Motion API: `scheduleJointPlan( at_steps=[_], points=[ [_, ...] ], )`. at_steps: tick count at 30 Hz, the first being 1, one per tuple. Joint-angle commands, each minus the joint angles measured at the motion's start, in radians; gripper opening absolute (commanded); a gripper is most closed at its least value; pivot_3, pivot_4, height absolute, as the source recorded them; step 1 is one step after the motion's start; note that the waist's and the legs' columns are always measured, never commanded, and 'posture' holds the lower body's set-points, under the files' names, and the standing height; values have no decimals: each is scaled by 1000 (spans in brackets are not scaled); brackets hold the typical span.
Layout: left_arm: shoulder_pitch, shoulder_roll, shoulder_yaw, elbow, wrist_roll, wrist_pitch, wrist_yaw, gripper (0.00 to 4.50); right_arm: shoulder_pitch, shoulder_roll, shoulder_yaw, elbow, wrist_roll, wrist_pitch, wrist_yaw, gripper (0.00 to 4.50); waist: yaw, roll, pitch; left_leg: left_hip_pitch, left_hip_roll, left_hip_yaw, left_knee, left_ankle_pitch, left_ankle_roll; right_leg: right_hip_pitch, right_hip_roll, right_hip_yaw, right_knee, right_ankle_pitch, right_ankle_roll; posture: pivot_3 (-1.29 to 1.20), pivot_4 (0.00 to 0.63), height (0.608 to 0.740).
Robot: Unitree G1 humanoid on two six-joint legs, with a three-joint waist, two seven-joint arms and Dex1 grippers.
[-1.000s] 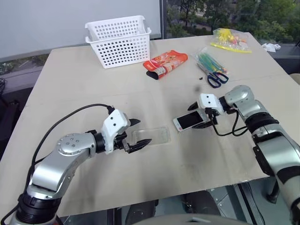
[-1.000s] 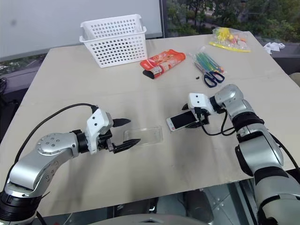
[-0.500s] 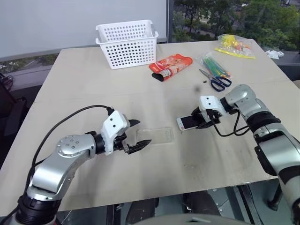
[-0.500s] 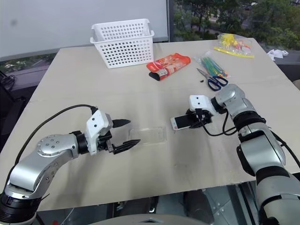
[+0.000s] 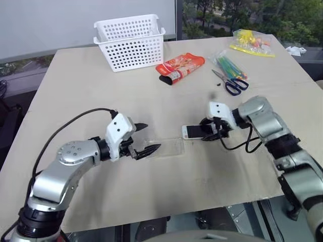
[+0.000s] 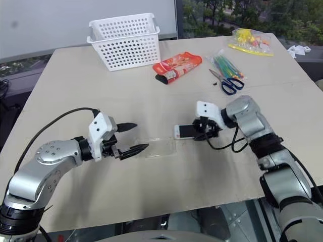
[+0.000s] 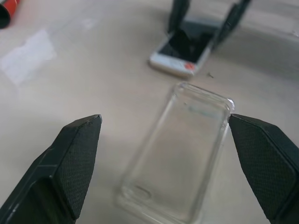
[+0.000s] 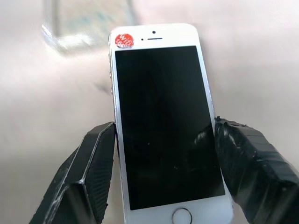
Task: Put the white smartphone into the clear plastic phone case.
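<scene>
Right jaws: the right gripper [image 5: 211, 132] is clamped on the white smartphone [image 5: 194, 131], one black finger on each long edge.
White smartphone: held screen up, low over the table [image 5: 81, 80], with a red sticker on its far white end; whether it touches the table cannot be told.
Left jaws: the left gripper [image 5: 145, 138] stands wide apart and holds nothing; its tips flank the near end of the clear plastic phone case [image 5: 167, 147] without touching it.
Clear plastic phone case: lies flat on the table, open side up, between the two grippers; its far end is just beside the phone's free end.
Scissors [image 5: 229, 82]: blue-handled, on the table beyond the right gripper, beside a bag of coloured pens [image 5: 231, 65].
Orange packet [image 5: 179, 67]: near the table's middle, far side.
White basket [image 5: 130, 42]: far left of the packet.
</scene>
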State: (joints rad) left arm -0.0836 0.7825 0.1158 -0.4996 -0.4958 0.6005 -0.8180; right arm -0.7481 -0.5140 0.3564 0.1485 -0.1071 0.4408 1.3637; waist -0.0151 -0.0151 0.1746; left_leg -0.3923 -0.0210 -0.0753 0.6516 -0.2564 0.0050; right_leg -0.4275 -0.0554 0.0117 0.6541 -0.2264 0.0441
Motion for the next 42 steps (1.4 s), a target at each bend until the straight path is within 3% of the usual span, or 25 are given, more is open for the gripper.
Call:
scheduleJointPlan(
  at_steps=[1,7,12,15,21,23,34,42],
  points=[
    [-13,12,27,-10,-18,-3,-11,4451,24,-14,25,-297,-32,170,-73,2796,0,0,0,-4,-1,1,0,0,0,-5,0,0,1,0,0,0,150,740],
    [-39,17,21,5,-32,2,-27,4451,50,-13,135,-500,-63,330,-144,2796,1,0,0,-5,-1,1,1,-1,1,-5,0,-3,2,0,0,0,150,740],
    [-53,7,-33,27,-10,-13,-45,4451,29,-19,221,-487,-80,356,-178,2796,0,-1,0,-5,-2,1,3,0,0,-4,1,-3,2,0,0,0,150,740],
    [-70,-14,-89,46,20,-32,-39,3608,9,-9,252,-454,-89,368,-198,2796,0,-1,0,-5,-2,1,3,0,0,-4,1,-3,3,0,0,0,150,740],
    [-87,-62,-173,47,53,-35,-27,774,-17,-4,279,-420,-82,372,-213,2796,-2,-1,0,-4,-2,1,3,1,0,-4,1,-3,4,0,0,0,150,740],
    [-94,-78,-191,60,67,-40,-21,84,-22,-1,283,-416,-81,373,-214,2796,-2,-1,0,-4,-2,1,3,1,0,-4,1,-3,4,0,0,0,150,740],
    [-143,-156,-265,172,129,-81,-30,84,-44,12,306,-424,-70,386,-215,2796,-2,-1,0,-3,-2,0,4,1,-1,-4,2,-3,7,0,0,0,150,740],
    [-133,-147,-315,265,207,-124,-48,84,-49,13,321,-437,-64,409,-211,2796,-5,-1,-1,-2,-2,0,4,1,-1,-4,2,-3,7,0,0,0,150,740]
  ],
)
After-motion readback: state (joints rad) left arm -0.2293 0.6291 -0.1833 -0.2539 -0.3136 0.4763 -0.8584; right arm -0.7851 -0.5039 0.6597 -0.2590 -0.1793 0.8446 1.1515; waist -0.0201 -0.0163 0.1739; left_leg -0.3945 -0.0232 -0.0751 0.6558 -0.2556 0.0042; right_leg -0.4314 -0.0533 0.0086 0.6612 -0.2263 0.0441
